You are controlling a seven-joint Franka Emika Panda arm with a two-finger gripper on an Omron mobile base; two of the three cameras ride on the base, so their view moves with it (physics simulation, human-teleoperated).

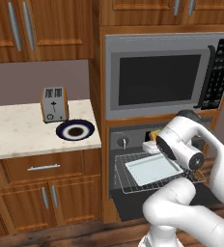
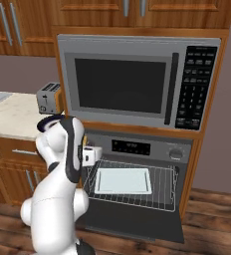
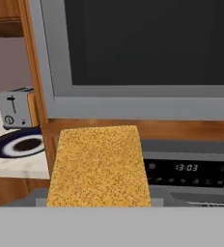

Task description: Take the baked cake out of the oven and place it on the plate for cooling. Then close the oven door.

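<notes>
We grip the baked cake [image 3: 98, 166] in our gripper [image 1: 155, 136]. The plate [image 3: 18, 143] lies to its left, the oven [image 3: 191, 169] display just right.

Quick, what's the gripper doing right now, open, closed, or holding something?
Gripper: closed on the baked cake, held up in front of the oven, clear of the rack.
</notes>
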